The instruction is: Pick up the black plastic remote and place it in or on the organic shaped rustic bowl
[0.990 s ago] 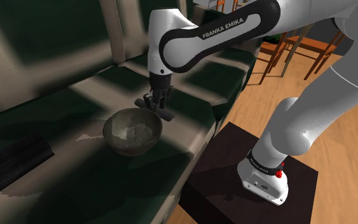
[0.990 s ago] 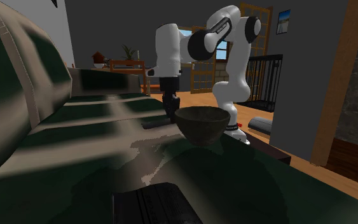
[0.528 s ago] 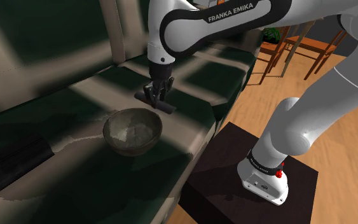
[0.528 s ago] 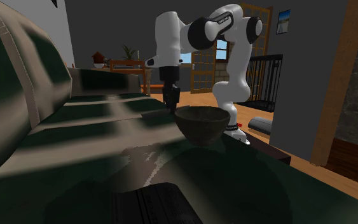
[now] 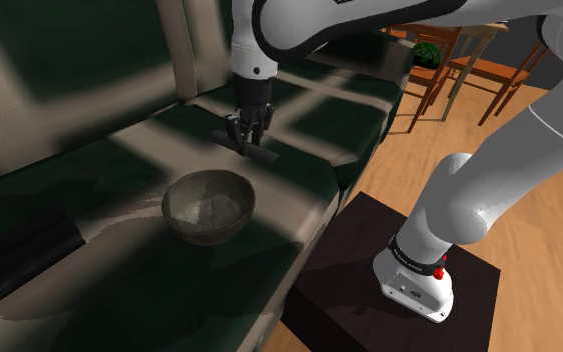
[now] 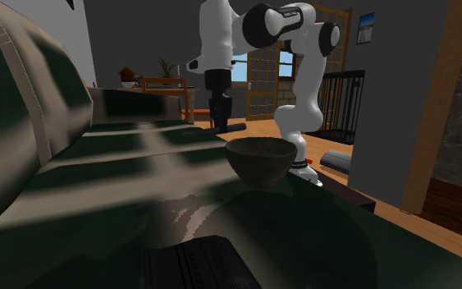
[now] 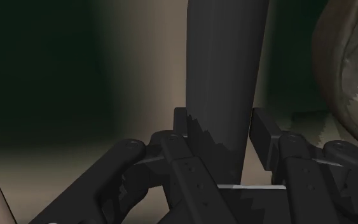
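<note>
Black on black: the gripper (image 5: 246, 131) has its two fingers clamped on the sides of the dark remote (image 5: 262, 153), gripping it near its middle. In the wrist view I see the remote (image 7: 225, 76) as a long dark grey bar running straight out from between the fingers (image 7: 182, 124), which press against it on both sides. From the shoulder view the remote lies roughly level under the hand, over the seat of the dark green and beige sofa (image 5: 89, 175). I cannot tell whether it touches the cushion.

The bowl (image 5: 207, 205) sits upright on the same seat, near the gripper on the side towards the shoulder view's lower left and apart from the remote. It looks grey-brown with pale mottling inside. In the second exterior view the bowl (image 6: 260, 161) stands in front of the gripper (image 6: 219, 116), and the arm comes straight down behind it. A second flat black object (image 5: 19, 255) lies on the sofa, well apart from the bowl.
</note>
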### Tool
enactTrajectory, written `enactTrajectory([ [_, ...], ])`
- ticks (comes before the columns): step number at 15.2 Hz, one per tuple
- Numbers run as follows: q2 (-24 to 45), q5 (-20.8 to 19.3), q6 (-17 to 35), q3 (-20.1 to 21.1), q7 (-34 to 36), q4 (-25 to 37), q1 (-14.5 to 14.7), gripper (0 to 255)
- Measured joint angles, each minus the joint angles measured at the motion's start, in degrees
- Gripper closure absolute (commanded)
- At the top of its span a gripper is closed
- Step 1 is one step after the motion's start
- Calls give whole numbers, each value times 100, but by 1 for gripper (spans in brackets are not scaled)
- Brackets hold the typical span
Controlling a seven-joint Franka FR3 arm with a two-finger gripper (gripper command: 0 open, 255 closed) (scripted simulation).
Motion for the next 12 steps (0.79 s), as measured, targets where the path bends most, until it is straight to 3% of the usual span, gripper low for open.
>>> enactTrajectory([
  [12, -69, -42, -922, -60, 75, 856, -22, 255],
])
